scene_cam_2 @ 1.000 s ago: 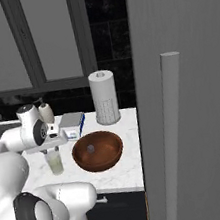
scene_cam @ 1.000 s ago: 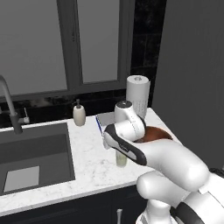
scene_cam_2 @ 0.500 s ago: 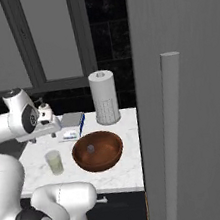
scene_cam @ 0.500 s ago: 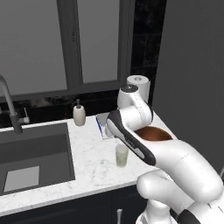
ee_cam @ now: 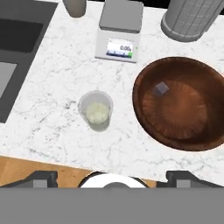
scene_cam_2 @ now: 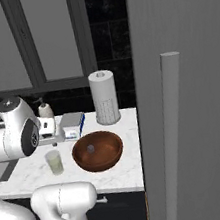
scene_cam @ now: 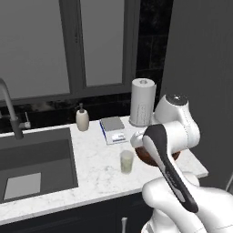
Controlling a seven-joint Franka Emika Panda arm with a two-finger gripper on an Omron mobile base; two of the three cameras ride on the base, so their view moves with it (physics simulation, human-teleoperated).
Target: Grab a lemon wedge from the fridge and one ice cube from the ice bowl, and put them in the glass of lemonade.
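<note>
The small clear tumbler of pale yellow-green lemonade (ee_cam: 96,110) stands on the white marbled counter (ee_cam: 57,74), and just at its three o'clock sits the wide glossy reddish-brown wooden bowl (ee_cam: 183,105) with one tiny translucent grey ice cube (ee_cam: 161,89) lying in its upper-left part. Seen from the hand, the two-finger gripper (ee_cam: 109,175) hangs well above the counter with its dark tips spread wide and nothing between them, the glass at about eleven o'clock from it and the ice cube at about one o'clock. Behind the glass at twelve o'clock rests a flat grey kitchen scale (ee_cam: 119,30), a white paper-towel roll (scene_cam_2: 104,97) stands at the bowl's twelve o'clock, and the tall grey fridge with its long bar handle (scene_cam_2: 170,142) rises at the bowl's three o'clock.
</note>
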